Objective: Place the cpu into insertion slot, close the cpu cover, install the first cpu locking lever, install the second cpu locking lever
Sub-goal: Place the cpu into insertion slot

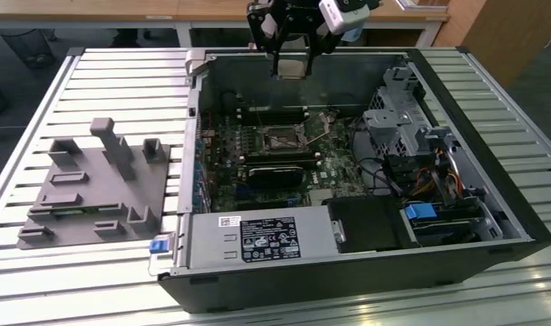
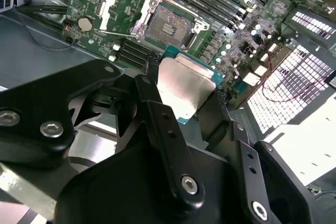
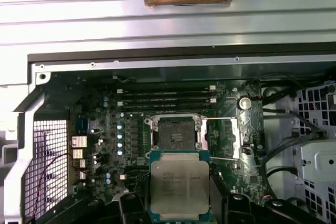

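The hand (image 2: 186, 81) pinches the cpu (image 3: 179, 184) flat between its two fingers, metal top showing in both wrist views. It hangs above the open computer case (image 1: 348, 272), toward the far edge of the slatted surface (image 1: 121, 75) in the exterior view. Below the held chip, well apart from it, the insertion slot (image 3: 176, 134) lies bare, and the cpu cover (image 3: 231, 137) is swung open beside the slot.

Slatted metal table (image 1: 121, 75), pale grey, long ribs running from exterior view's left to its right. Resting directly on slats: open black computer case (image 1: 348, 278), laid on its side, interior facing up, at centre and toward exterior view's right. Just beside it, on exterior view's left: grey fixture plate (image 1: 85, 197), flat on slats, with several upright posts and low brackets.
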`<state>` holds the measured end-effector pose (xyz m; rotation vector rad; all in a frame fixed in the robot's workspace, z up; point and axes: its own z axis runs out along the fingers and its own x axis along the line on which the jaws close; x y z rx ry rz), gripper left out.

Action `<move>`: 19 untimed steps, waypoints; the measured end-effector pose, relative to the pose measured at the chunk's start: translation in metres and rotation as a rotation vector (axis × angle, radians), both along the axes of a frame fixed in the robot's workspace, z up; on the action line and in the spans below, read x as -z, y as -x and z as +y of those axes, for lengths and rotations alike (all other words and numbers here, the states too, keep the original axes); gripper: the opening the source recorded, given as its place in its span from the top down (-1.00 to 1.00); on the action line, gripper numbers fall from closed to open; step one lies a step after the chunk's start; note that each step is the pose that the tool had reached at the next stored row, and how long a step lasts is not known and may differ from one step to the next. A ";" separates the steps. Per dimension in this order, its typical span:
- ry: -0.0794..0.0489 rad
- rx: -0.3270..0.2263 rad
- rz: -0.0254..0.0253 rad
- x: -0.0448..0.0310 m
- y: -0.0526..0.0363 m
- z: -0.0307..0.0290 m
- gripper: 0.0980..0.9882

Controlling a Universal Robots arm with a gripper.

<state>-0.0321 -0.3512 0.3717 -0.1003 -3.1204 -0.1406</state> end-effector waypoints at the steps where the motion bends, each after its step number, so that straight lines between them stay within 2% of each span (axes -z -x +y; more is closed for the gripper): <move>1: 0.000 0.004 0.0001 0.0000 0.0000 0.0000 0.00; 19: 0.000 0.093 0.0001 0.0002 0.0000 0.0000 0.00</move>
